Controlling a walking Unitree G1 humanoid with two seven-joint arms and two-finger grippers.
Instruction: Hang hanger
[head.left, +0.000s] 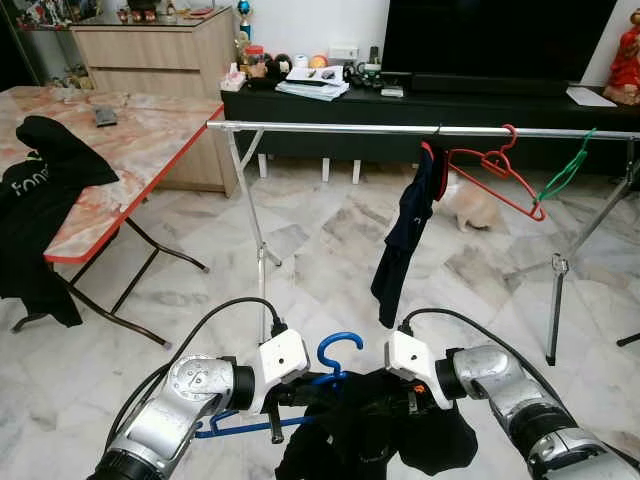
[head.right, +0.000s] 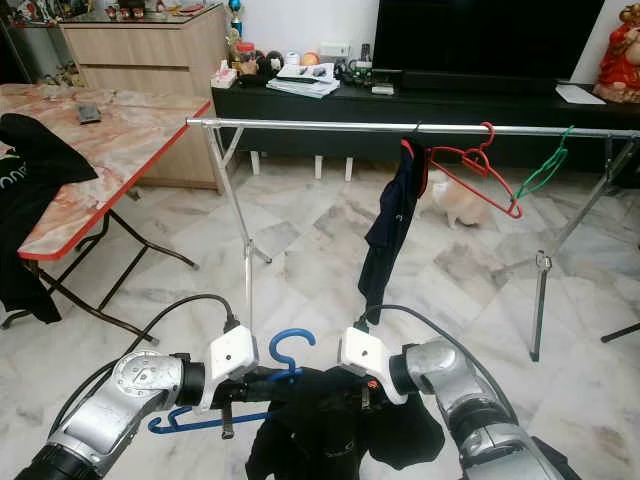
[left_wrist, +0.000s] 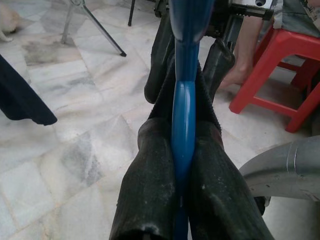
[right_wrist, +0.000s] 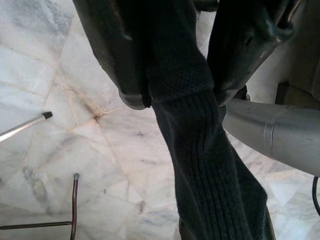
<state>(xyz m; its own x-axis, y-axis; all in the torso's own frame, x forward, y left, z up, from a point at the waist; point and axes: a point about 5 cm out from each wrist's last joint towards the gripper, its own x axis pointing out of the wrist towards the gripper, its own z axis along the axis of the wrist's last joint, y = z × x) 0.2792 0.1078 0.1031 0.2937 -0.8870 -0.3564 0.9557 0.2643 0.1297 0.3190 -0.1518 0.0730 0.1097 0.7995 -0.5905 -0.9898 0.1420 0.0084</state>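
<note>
Left wrist view shows the left gripper (left_wrist: 183, 165) with its two black fingers (left_wrist: 150, 195) pressed tight against either side of the blue hanger (left_wrist: 183, 120), which runs straight out between them. Right wrist view has the right gripper (right_wrist: 175, 95) pinched onto a fold of the black garment (right_wrist: 200, 165), the knit cloth hanging down from between its fingers over the marble floor (right_wrist: 60, 125). From the head, both grippers sit close together low in front, the hanger's hook (head.left: 338, 350) rising between them, and the clothes rail (head.left: 330, 127) stands well beyond them, carrying a dark shirt (head.left: 408, 235), a red hanger (head.left: 495, 170) and a green hanger (head.left: 565, 172).
</note>
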